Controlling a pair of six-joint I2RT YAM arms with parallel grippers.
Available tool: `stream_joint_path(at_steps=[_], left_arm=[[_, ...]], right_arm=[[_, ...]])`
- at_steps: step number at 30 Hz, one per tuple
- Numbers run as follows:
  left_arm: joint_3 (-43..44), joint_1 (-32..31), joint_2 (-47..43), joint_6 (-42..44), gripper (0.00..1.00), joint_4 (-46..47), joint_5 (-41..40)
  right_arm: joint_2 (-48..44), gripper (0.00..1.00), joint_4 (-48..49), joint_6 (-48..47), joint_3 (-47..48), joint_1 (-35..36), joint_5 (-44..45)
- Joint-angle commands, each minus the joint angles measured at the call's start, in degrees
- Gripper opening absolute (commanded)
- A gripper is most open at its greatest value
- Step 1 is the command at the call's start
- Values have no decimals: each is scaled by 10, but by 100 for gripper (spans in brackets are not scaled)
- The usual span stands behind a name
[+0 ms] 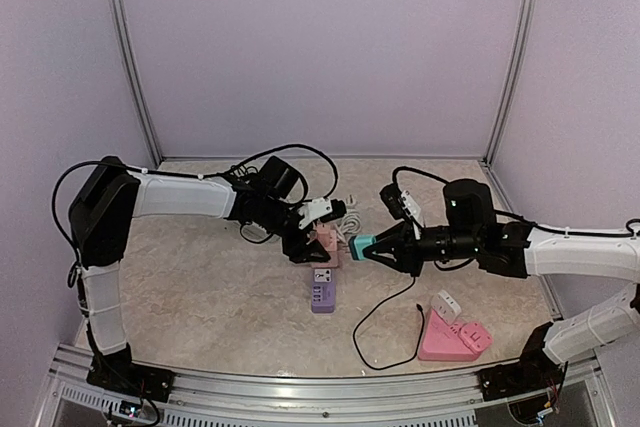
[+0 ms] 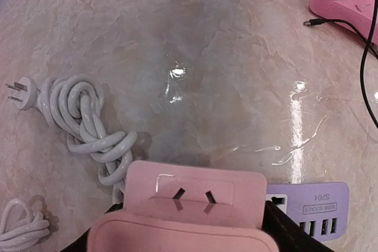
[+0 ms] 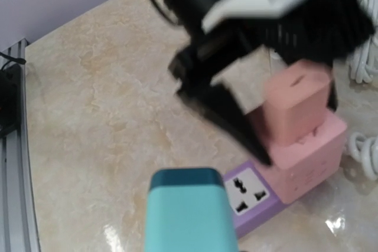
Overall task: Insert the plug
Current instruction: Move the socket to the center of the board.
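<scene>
The right gripper (image 1: 376, 245) is closed narrowly on the teal plug (image 1: 360, 244), with the plug's free end pointing at the pink socket block (image 1: 327, 241) near the middle of the table (image 1: 200, 287). In the top view the plug's tip is just beside the block. Whether the two touch cannot be determined, and the pins are not visible in any view. The left gripper (image 1: 316, 247) straddles the pink socket block with its jaws set wide, still opening and moving, and does not brace it. The left wrist view shows the block's slotted socket face between the fingers, unoccupied. The block sits against one end of the purple power strip (image 1: 323, 296), whose universal outlet, seen in the right wrist view, is also unoccupied. A white coiled cable (image 2: 82, 122) lies beside the block, and a black cable (image 1: 383, 302) loops across the table near the right arm. Status, by judgement: the plug is picked up, the receptacle is not braced and the approach is nearly complete. Remaining steps: align the pins with the slots, press the plug fully home, then release the grip.
</scene>
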Motion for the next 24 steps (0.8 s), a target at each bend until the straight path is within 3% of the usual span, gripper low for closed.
stream_joint_path(at_steps=[1, 4, 8, 12, 18, 24], left_arm=[[-49, -19, 10, -89, 79, 36, -2], [-74, -21, 0, -78, 98, 74, -5], [-130, -8, -35, -105, 99, 160, 70], [-197, -2, -64, -193, 99, 320, 134], [-327, 1, -32, -278, 99, 698, 198], [-349, -5, 7, -261, 99, 763, 186]], right_arm=[[-33, 0, -5, 3, -12, -5, 9], [-44, 0, -13, -5, -15, -5, 15], [-48, 0, -5, -13, -24, -5, 13], [-25, 0, 44, -27, -42, -7, 0], [38, 0, 80, -40, -32, -52, -71], [71, 0, 74, -81, -11, -86, -110]])
